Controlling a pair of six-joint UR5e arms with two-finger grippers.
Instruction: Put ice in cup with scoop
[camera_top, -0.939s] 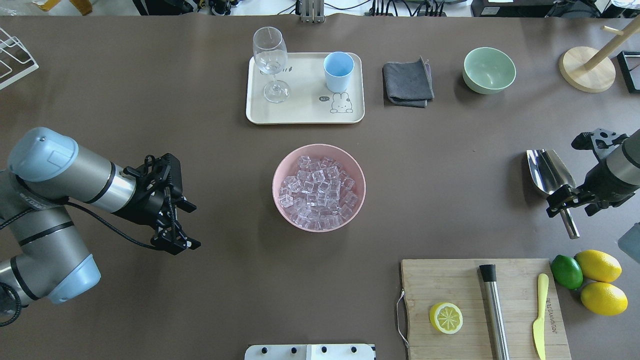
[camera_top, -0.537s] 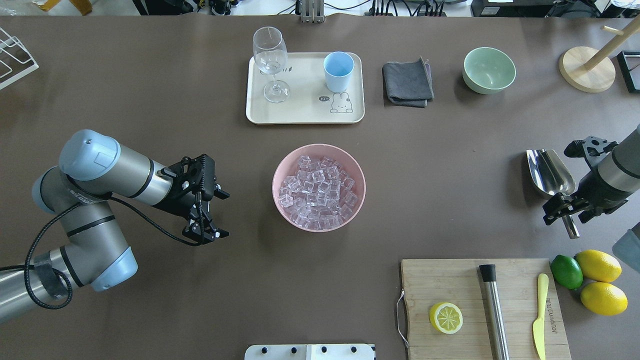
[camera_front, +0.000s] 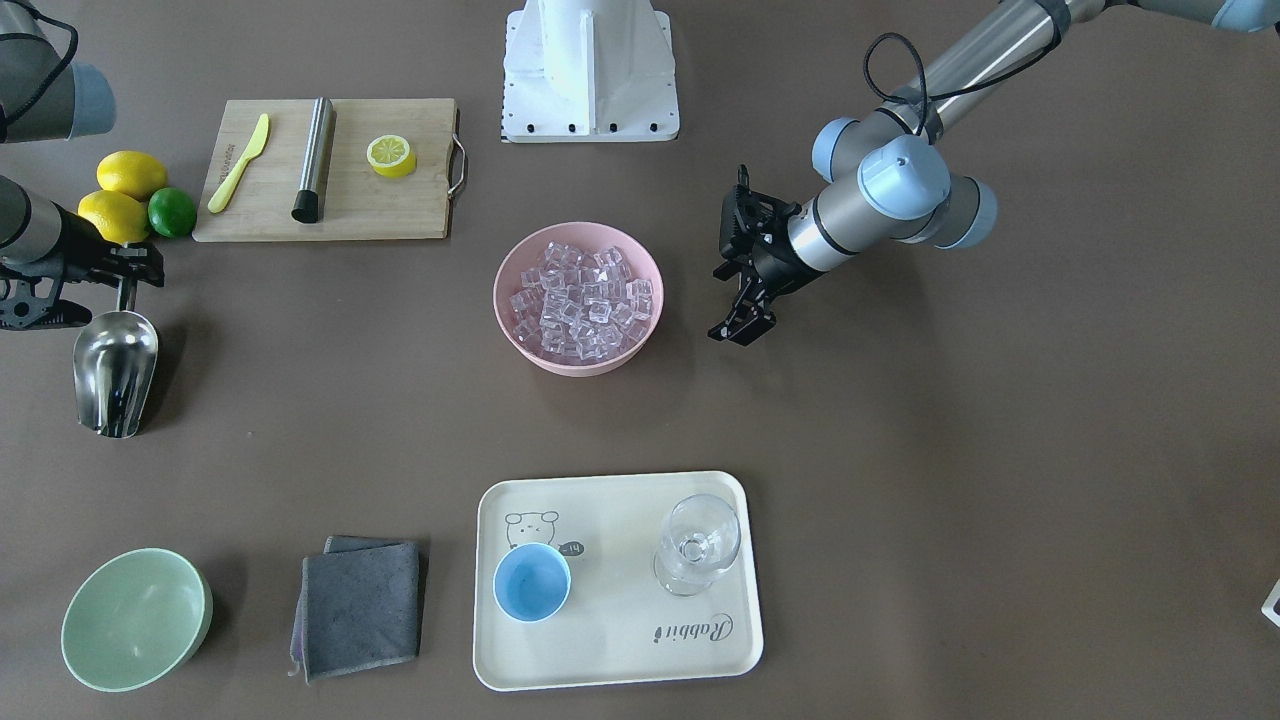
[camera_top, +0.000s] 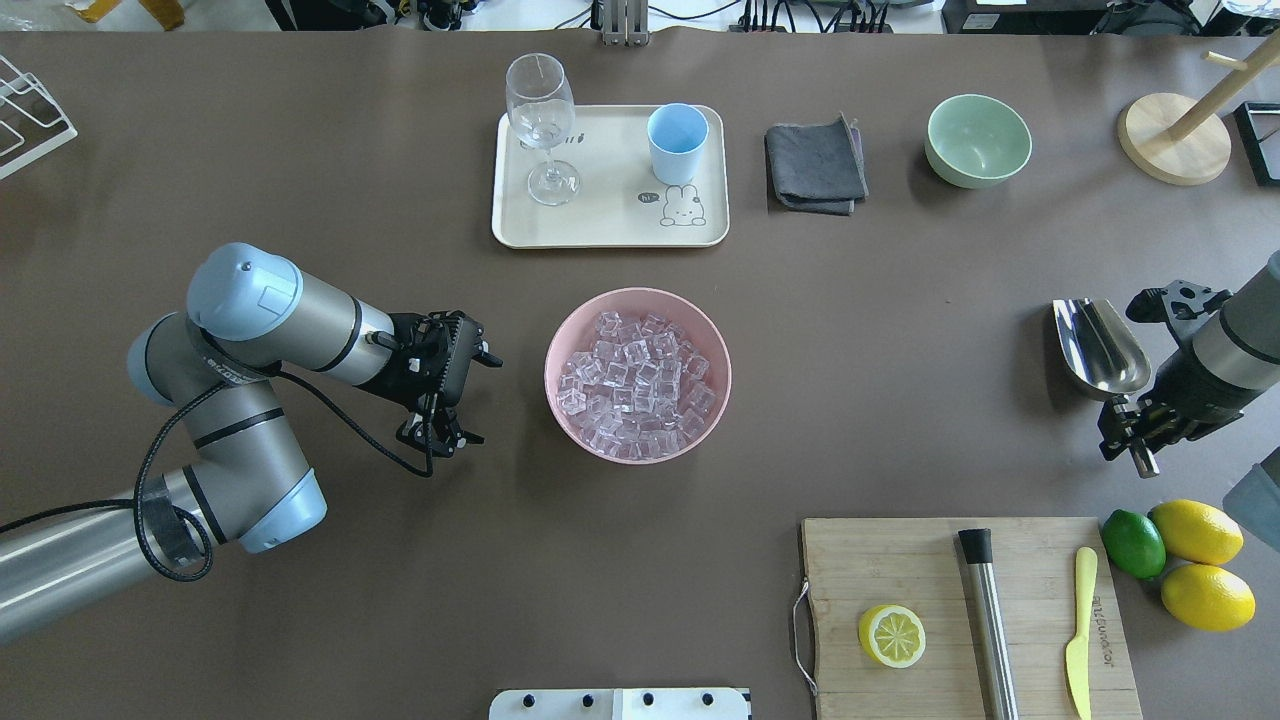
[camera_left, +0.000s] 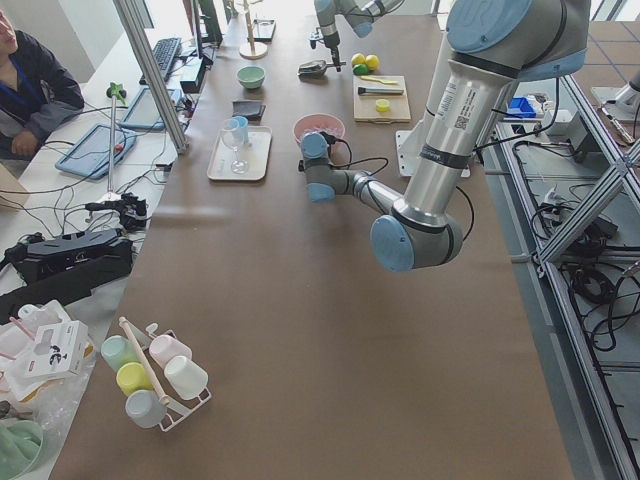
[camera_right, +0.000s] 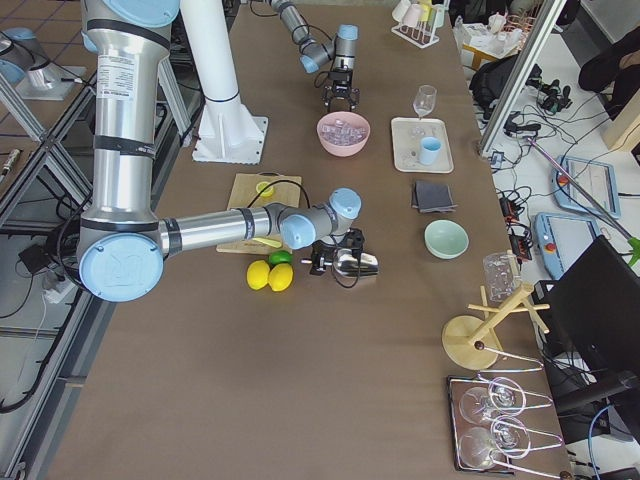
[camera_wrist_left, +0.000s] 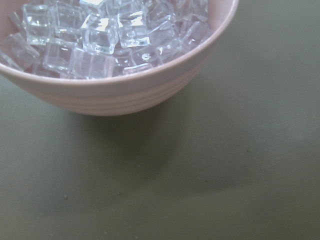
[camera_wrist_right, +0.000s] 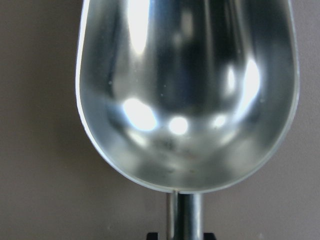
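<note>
The steel scoop (camera_top: 1100, 345) lies on the table at the right, its handle toward the robot. My right gripper (camera_top: 1135, 435) is closing on the scoop's handle; the right wrist view shows the empty scoop bowl (camera_wrist_right: 185, 90) with the dark pads on either side of the handle. The ice (camera_top: 635, 385) fills a pink bowl (camera_top: 560, 340) at the table's middle. My left gripper (camera_top: 475, 400) is open and empty just left of that bowl; the left wrist view shows the bowl's wall (camera_wrist_left: 125, 95) close up. The light-blue cup (camera_top: 677, 140) stands on a cream tray (camera_top: 610, 225) behind the bowl.
A clear stemmed glass (camera_top: 540, 110) stands on the tray left of the cup. A grey cloth (camera_top: 815, 165) and a pale green bowl (camera_top: 978, 140) lie at the far right. A cutting board (camera_top: 900, 570) with a steel cylinder, knife and lemon half is near right, beside whole citrus (camera_top: 1195, 560).
My left arm has swung right, bringing its open gripper down beside the pink bowl. My right gripper has narrowed around the scoop's handle. The scoop has not moved.
</note>
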